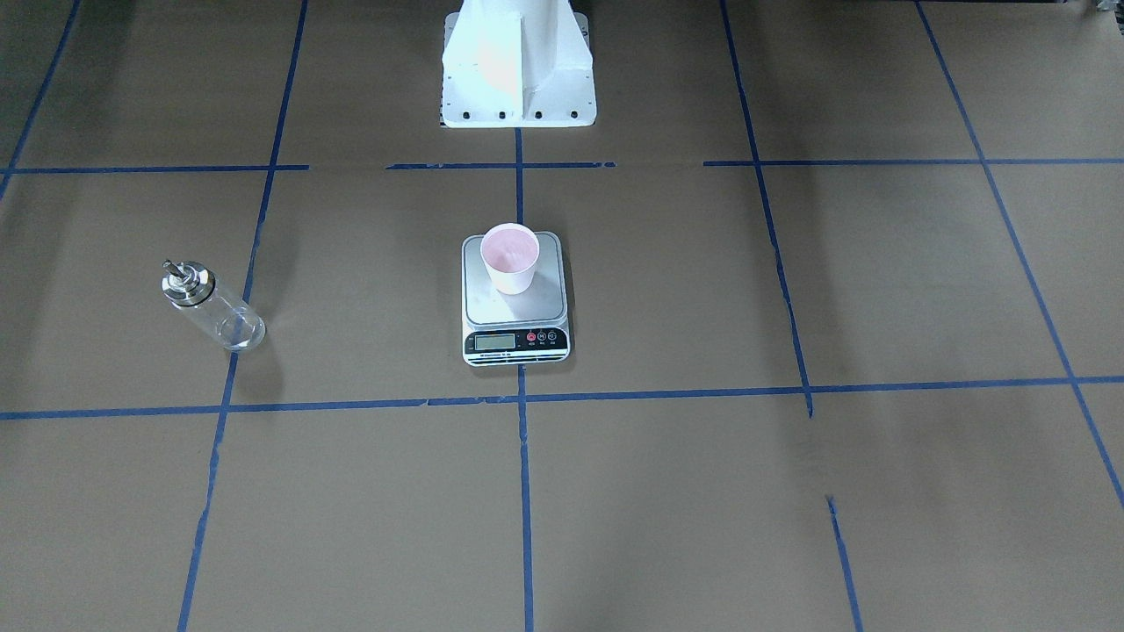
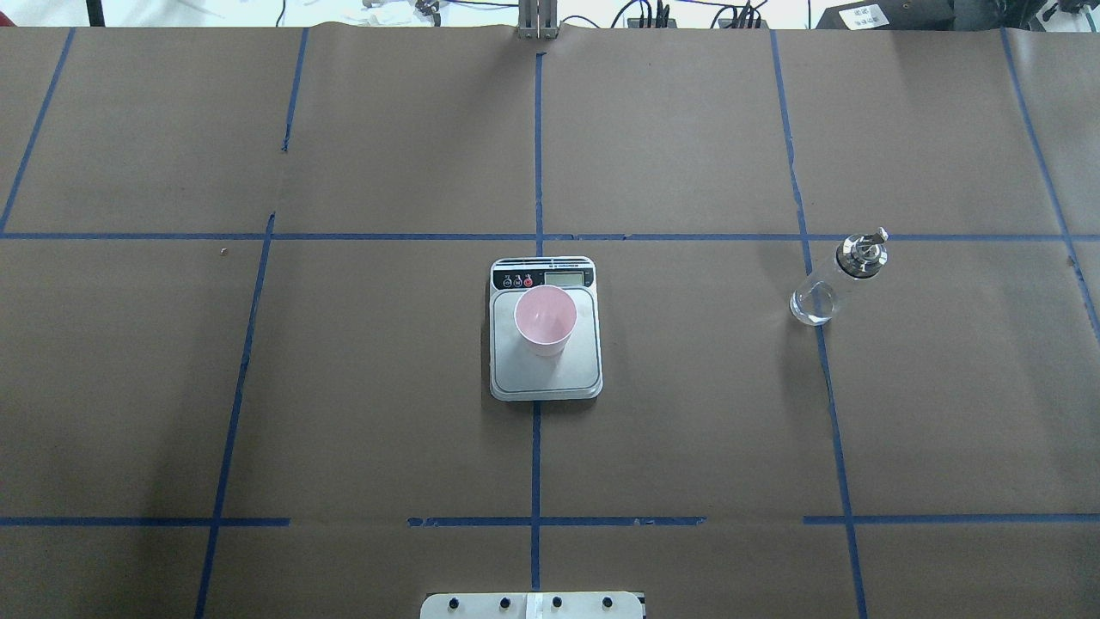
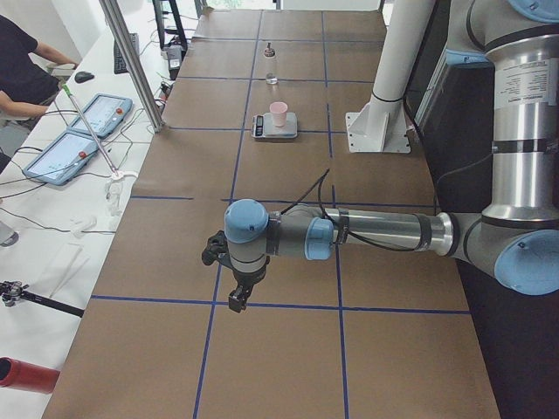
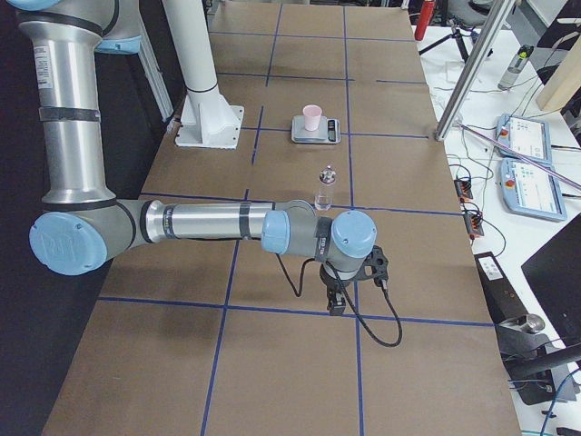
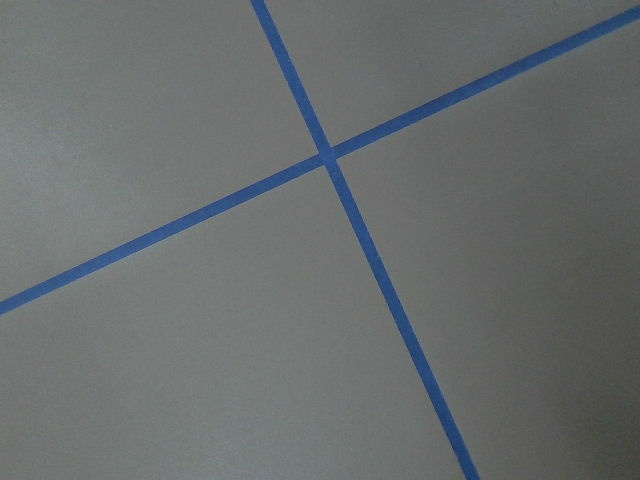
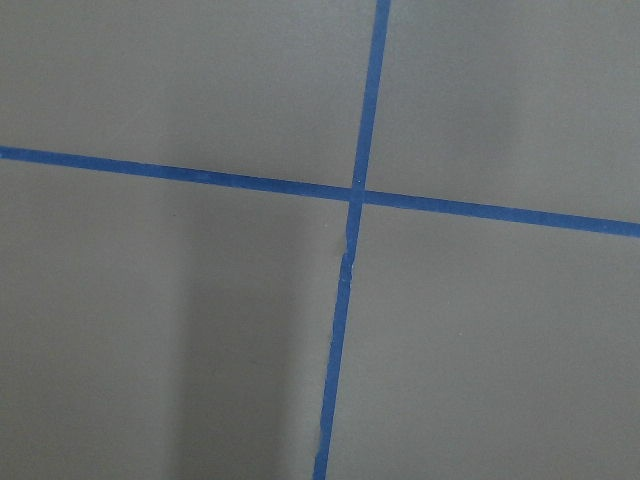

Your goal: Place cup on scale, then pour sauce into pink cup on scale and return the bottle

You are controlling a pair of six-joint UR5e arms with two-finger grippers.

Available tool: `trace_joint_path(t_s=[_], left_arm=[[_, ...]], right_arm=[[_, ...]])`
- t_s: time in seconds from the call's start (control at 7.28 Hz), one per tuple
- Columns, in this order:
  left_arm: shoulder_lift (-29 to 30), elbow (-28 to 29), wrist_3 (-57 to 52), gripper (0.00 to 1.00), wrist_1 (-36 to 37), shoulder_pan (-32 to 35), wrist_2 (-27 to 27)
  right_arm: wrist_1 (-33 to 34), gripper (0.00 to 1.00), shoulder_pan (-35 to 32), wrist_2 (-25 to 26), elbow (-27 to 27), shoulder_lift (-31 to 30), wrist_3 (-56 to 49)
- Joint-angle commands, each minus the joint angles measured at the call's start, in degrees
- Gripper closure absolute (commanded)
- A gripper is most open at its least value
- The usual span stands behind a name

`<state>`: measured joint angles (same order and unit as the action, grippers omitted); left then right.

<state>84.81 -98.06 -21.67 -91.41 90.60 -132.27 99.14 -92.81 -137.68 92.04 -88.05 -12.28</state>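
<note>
The pink cup (image 1: 510, 257) stands upright on the silver platform of the scale (image 1: 515, 309) at the table's middle; both also show in the overhead view, cup (image 2: 545, 320) on scale (image 2: 550, 378). The clear glass bottle (image 2: 838, 279) with its metal spout stands upright on the robot's right, apart from the scale; the sauce is too clear to make out. My left gripper (image 3: 238, 301) hangs over bare table far from the scale, and I cannot tell if it is open. My right gripper (image 4: 334, 304) hangs near the bottle (image 4: 324, 189) side, and I cannot tell its state either.
Brown paper with a blue tape grid (image 2: 537, 172) covers the table. The white robot pedestal (image 1: 518, 70) stands behind the scale. Teach pendants (image 3: 83, 131) and a slanted metal post (image 3: 131, 61) sit at the operators' side. Both wrist views show only paper and tape crossings.
</note>
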Motion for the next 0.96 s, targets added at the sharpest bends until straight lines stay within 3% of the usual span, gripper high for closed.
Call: trace_joint_path(t_s=[0.0,0.82], left_arm=[[0.0,-0.1,1.2,0.00,-0.1,0.1,0.0],[-0.1,-0.2,7.3,0.00,-0.1,0.6,0.1]], right_arm=[[0.0,0.00,-0.5,0.0,-0.2,0.0,0.1],[-4.6,0.00,-1.5,0.1,-0.9,-1.2,5.2]])
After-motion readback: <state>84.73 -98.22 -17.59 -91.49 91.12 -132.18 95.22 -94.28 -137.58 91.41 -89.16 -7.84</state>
